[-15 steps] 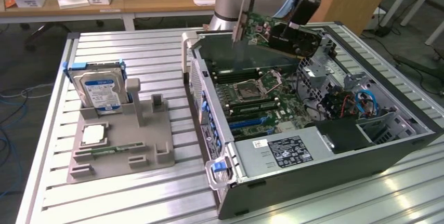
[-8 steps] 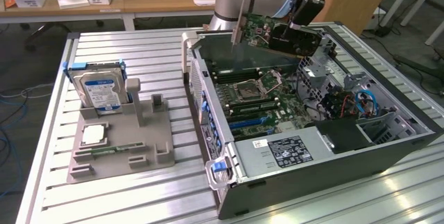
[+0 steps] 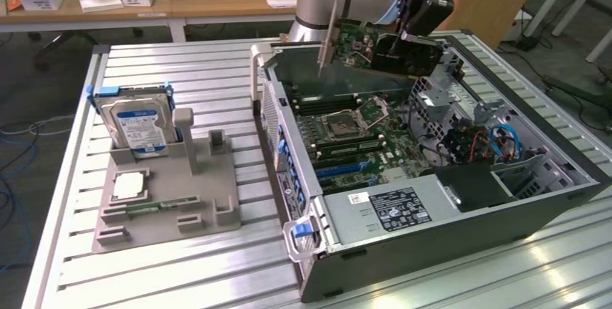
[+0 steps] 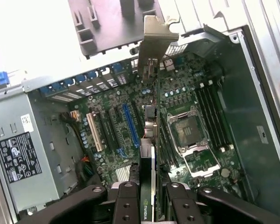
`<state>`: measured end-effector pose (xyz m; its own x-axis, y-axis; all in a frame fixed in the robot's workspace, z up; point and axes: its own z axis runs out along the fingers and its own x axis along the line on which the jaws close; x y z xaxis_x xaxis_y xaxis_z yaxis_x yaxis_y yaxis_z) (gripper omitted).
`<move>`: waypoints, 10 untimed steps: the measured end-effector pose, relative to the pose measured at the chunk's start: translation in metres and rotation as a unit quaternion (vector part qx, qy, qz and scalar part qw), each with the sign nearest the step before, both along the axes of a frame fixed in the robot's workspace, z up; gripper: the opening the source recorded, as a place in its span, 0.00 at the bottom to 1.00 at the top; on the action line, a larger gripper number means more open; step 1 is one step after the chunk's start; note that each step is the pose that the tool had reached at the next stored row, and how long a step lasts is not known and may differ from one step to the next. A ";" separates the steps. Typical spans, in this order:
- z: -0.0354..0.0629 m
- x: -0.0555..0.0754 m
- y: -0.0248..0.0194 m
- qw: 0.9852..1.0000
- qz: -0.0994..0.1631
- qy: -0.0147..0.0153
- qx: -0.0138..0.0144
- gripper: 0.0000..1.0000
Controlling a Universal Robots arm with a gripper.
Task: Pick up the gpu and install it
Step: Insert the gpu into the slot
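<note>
In the exterior view the gripper [image 3: 413, 35] is closed on the upper edge of the gpu [image 3: 368, 44], which hangs on edge in the air above the far end of the open computer case [image 3: 459, 230], clear of the motherboard [image 3: 363, 133]. The card's silver bracket [image 3: 325, 40] faces left toward the case's rear wall, a pose that likely suits lowering the card into a slot. The power supply [image 3: 397, 205] and the drive cage [image 3: 469, 119] hem in the board on two sides, so the free room seems to lie straight down. The hard drive [image 3: 137, 126] stands in its grey holder [image 3: 206, 187], well apart from the case. In the wrist view the black fingers [image 4: 126, 200] pinch the gpu [image 4: 151, 179] from both faces, and it is seen edge-on. It runs roughly parallel to the blue slot [image 4: 130, 123] and appears just to one side of it, between that slot and the CPU socket [image 4: 186, 133].
</note>
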<state>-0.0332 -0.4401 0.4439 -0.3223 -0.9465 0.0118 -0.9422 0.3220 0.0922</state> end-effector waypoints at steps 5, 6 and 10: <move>-0.0002 0.000 0.0000 0.999 0.038 0.000 0.000 0.27; -0.0003 0.000 0.0000 0.999 0.045 0.000 0.000 0.27; -0.0007 0.000 0.0000 0.997 0.073 0.000 0.000 0.27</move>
<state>-0.0336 -0.4401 0.4432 -0.1819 -0.9832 0.0118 -0.9789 0.1822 0.0922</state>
